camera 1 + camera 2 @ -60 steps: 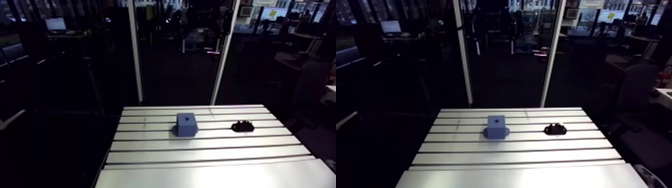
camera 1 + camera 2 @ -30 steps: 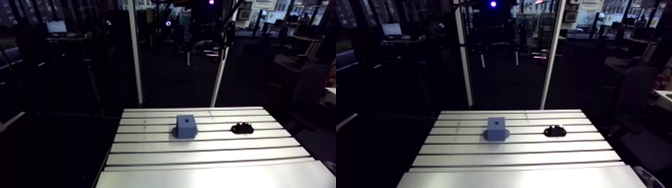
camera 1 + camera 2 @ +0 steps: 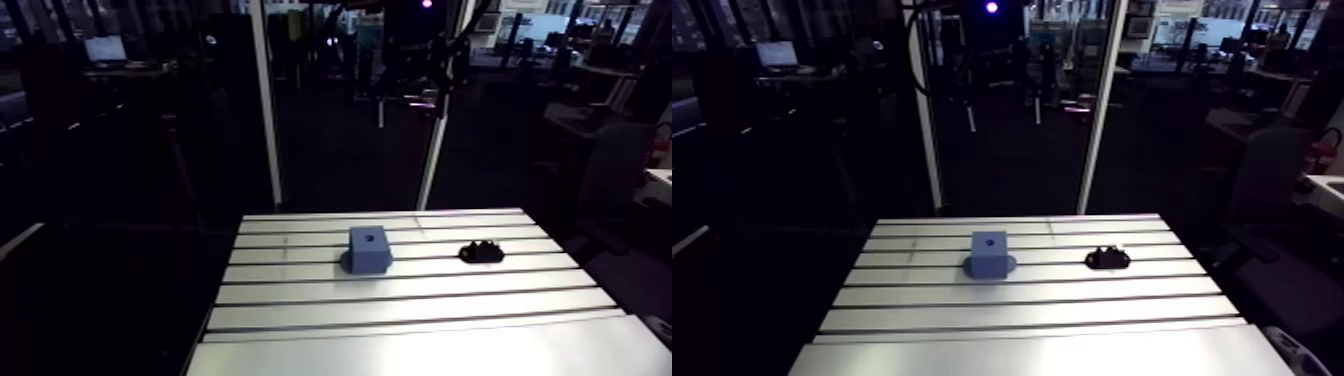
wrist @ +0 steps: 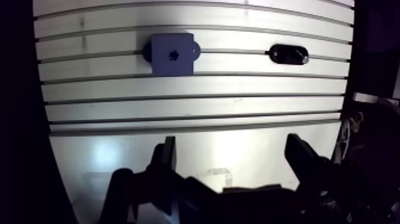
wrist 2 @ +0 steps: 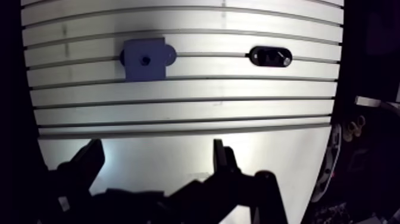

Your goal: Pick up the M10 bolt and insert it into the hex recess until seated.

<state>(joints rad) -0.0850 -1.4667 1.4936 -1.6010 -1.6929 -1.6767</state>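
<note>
A blue block (image 4: 172, 54) with a small dark recess in its top stands on the slotted table (image 4: 196, 107), far ahead of my gripper. To its right, on the same slat, lies a black oval piece (image 4: 288, 54). I cannot make out a bolt apart from it. In the arm view the block (image 3: 368, 248) and the black piece (image 3: 481, 251) sit toward the table's far side. My gripper (image 4: 233, 161) hangs high over the smooth near part of the table. Its fingers (image 4: 168, 156) are wide apart with nothing between them.
The table's right edge (image 4: 348, 89) and left edge (image 4: 37, 89) drop off into darkness. Two white uprights (image 3: 262, 100) rise behind the far edge. A smooth plate (image 3: 420, 350) covers the near part of the table.
The arm view has shifted slightly, so the camera moved a little. The block and the black piece lie where they were.
</note>
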